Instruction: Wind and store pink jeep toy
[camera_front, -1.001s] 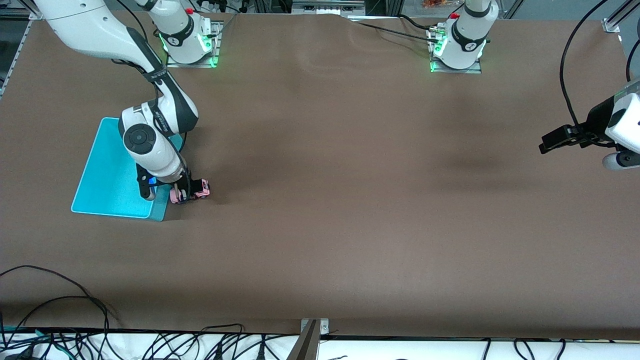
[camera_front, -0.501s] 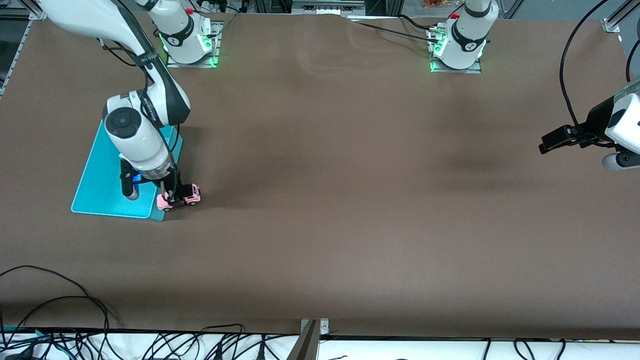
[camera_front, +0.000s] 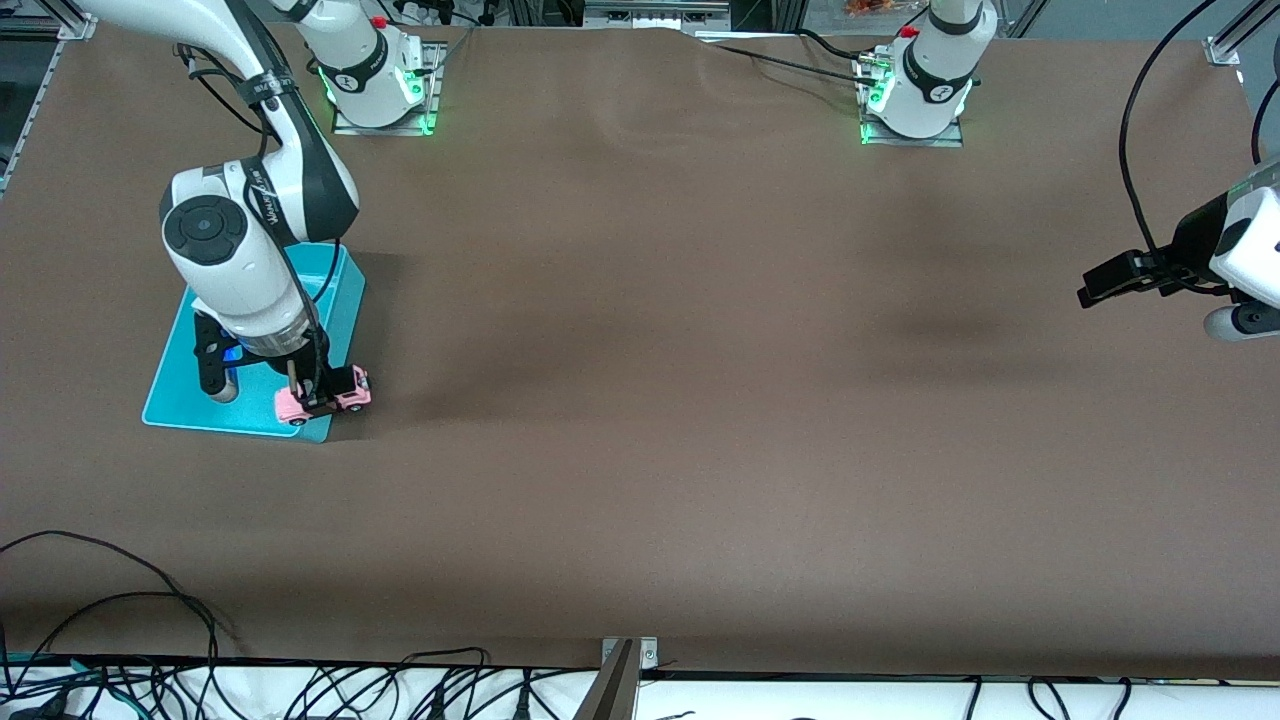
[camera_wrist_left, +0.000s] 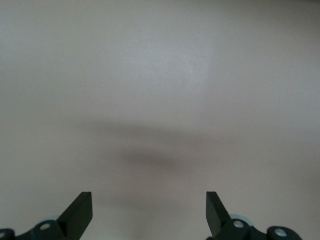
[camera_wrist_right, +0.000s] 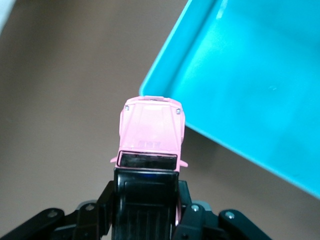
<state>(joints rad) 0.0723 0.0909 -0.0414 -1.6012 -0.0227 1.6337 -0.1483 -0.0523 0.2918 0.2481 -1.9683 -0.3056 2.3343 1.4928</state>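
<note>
My right gripper (camera_front: 322, 392) is shut on the pink jeep toy (camera_front: 322, 398), a small light-pink car with a black roof. It holds the toy in the air over the edge of the cyan bin (camera_front: 205, 395) that faces the left arm's end. In the right wrist view the jeep (camera_wrist_right: 150, 135) points its pink hood at the bin's rim (camera_wrist_right: 170, 82), with my fingers clamped on its black roof. My left gripper (camera_front: 1090, 290) waits open and empty, up over the table at the left arm's end; its view shows its own fingertips (camera_wrist_left: 80, 212) over bare brown surface.
The brown table cover (camera_front: 700, 400) is wide and bare between the arms. Cables (camera_front: 150, 640) lie along the table's edge nearest the front camera. The arm bases (camera_front: 375, 75) stand at the table's farthest edge.
My right arm has carried the jeep toward the right arm's end of the table, from beside the bin to over its edge. The left arm has not moved.
</note>
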